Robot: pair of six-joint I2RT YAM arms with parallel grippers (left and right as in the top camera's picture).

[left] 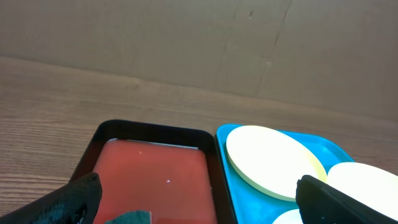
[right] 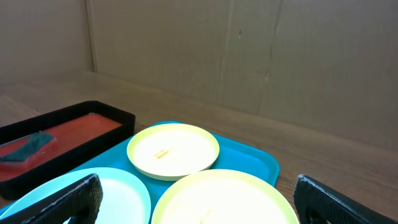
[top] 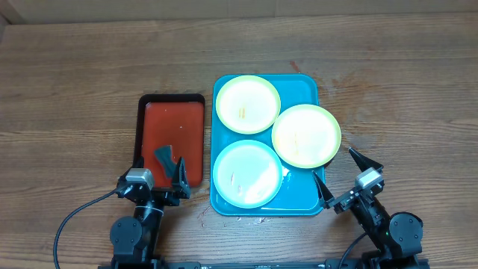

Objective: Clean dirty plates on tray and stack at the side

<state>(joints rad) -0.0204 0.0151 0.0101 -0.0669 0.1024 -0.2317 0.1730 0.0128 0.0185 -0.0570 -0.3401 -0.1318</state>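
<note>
Three pale plates lie on the turquoise tray (top: pixel 302 84): a far plate (top: pixel 247 104), a near plate (top: pixel 247 172), and a right plate (top: pixel 306 135) that overhangs the tray's right edge. The far and right plates carry small yellowish smears. My left gripper (top: pixel 159 173) is open and empty, well above the near end of the black-rimmed tray (top: pixel 172 99). My right gripper (top: pixel 343 175) is open and empty at the blue tray's near right corner, facing the right plate (right: pixel 217 199) and far plate (right: pixel 173 149).
The black-rimmed tray with a red inside (left: pixel 149 129) lies left of the blue tray. A dark teal cloth or sponge (top: pixel 163 155) lies at its near end. Cardboard walls stand beyond the wooden table (top: pixel 75 90). Small wet spots show by the blue tray's near edge.
</note>
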